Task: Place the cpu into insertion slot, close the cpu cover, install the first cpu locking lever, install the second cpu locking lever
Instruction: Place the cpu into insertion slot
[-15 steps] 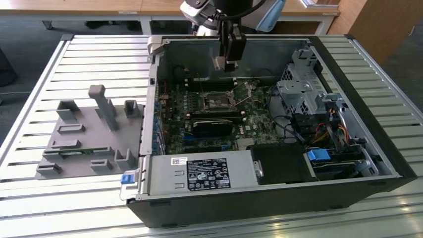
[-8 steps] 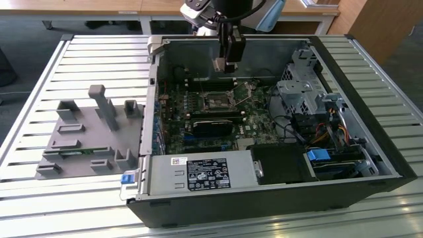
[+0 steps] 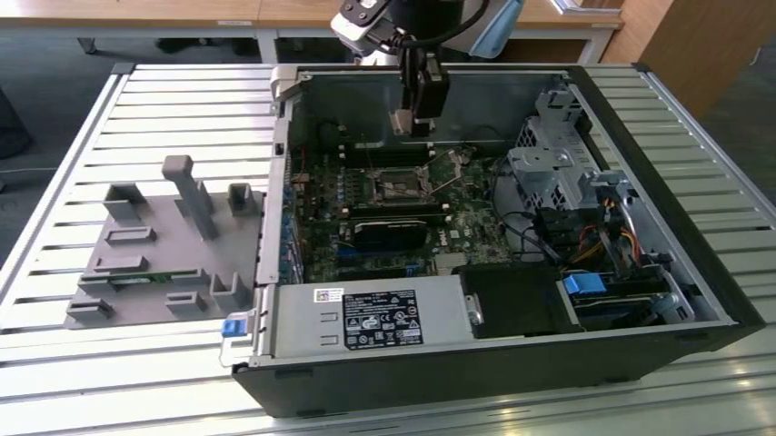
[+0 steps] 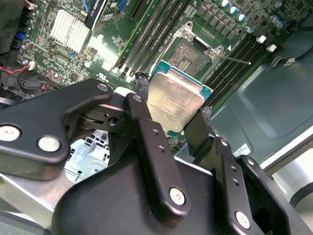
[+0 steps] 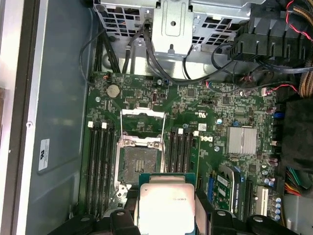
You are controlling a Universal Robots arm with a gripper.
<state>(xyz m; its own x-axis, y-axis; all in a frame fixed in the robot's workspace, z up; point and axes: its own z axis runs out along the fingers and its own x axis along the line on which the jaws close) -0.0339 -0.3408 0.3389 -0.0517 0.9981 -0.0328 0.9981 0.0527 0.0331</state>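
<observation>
My gripper [image 3: 410, 127] hangs inside the open computer case, above the far end of the green board. It is shut on the cpu [image 4: 173, 100], a flat square chip with a silver top and green edge, pinched by two opposite sides between the black fingers [image 4: 142, 85]. In the first wrist view the cpu [image 5: 166, 208] sits just short of the insertion slot [image 5: 139, 161], which lies bare with its dark centre showing. The cpu cover [image 5: 142, 111] is swung up and open at the slot's far side. A thin locking lever [image 4: 234, 59] sticks out beside the slot [image 4: 188, 54].
Long black memory slots [image 5: 98, 161] flank the slot on both sides. A silver heat sink [image 5: 241, 141], cables and a metal drive cage [image 3: 546, 168] crowd one end of the case. The power-supply box [image 3: 363, 318] fills the near side. A grey fixture rack [image 3: 170, 241] stands on the slatted table.
</observation>
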